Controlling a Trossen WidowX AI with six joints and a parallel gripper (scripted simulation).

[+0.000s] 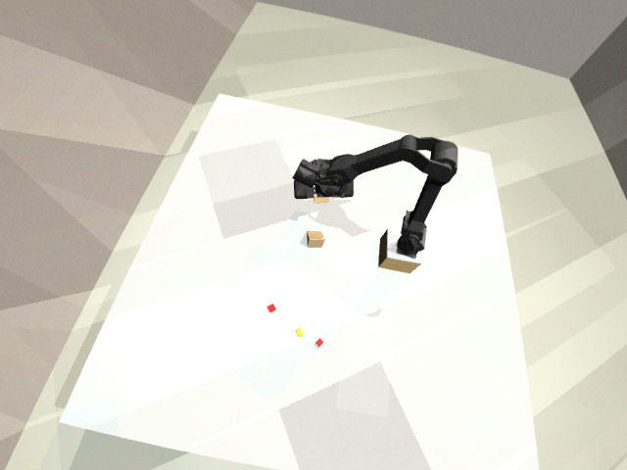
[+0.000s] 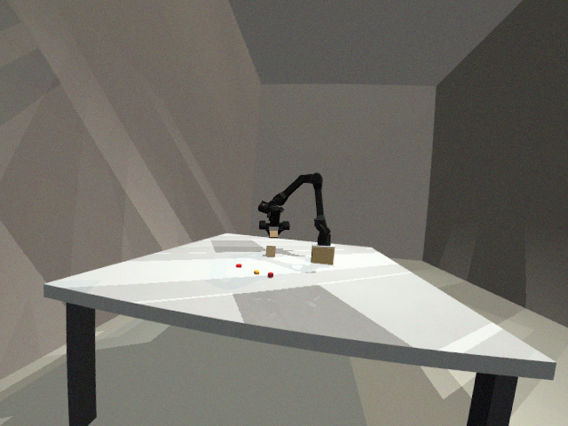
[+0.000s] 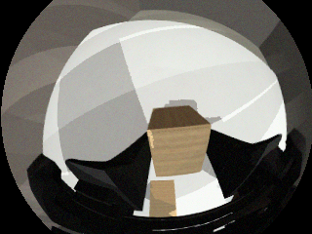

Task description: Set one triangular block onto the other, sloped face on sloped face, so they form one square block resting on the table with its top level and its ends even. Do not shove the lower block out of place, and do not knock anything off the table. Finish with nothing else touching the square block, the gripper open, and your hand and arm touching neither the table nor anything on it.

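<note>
My gripper (image 1: 320, 195) (image 2: 273, 230) (image 3: 175, 132) is shut on a wooden triangular block (image 1: 321, 200) (image 2: 273, 233) (image 3: 178, 151), one finger on each side of it. The held block hangs in the air above the table (image 1: 202, 304) (image 2: 151, 280). The wrist view shows its dark upper face and a light grained face; its sloped face cannot be told for certain. The other wooden triangular block (image 1: 315, 239) (image 2: 271, 251) (image 3: 162, 197) rests on the table, apart from the held one. It lies nearer the small cubes in the top view and low in the wrist view.
A larger wooden box (image 1: 399, 264) (image 2: 322, 255) stands at the arm's base, right of the lower block. Two small red cubes (image 1: 271, 307) (image 1: 319, 342) (image 2: 238, 265) (image 2: 271, 275) and a small yellow one (image 1: 300, 332) (image 2: 256, 272) lie on the table in front of the blocks.
</note>
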